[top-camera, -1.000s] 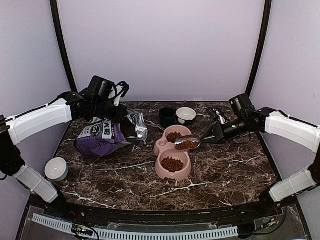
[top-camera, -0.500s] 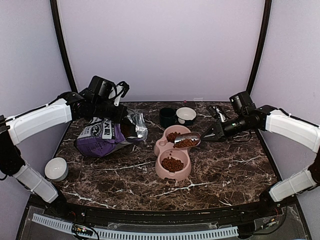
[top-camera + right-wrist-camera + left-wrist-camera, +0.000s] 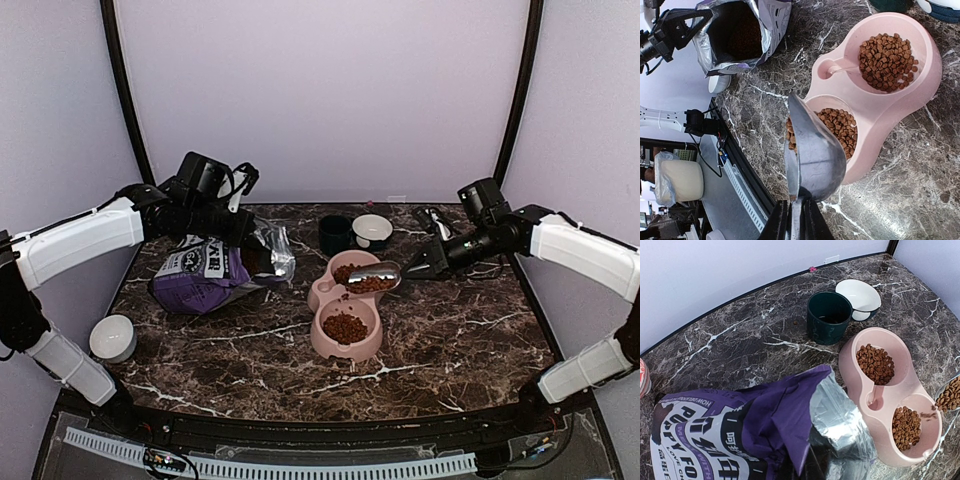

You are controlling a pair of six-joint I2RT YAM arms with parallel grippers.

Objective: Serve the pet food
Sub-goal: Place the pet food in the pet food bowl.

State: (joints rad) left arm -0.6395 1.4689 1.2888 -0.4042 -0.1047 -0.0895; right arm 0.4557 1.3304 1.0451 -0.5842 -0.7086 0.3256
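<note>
Your pet food (image 3: 346,326) fills both cups of the pink bowl (image 3: 322,296) at mid-table, with more lying in the metal scoop (image 3: 375,277) tilted over the bowl's right side. Your right gripper (image 3: 415,268) is clamped on the scoop's handle. Your left gripper (image 3: 235,222) is closed on the open top edge of the purple bag (image 3: 200,272), lying left of the bowl.

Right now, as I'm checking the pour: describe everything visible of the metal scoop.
The metal scoop is shiny and silvery, a rounded trough on a thin handle. The jaws of the right gripper pinch that handle. It hangs tilted over the pink double bowl, pet food inside it.
</note>
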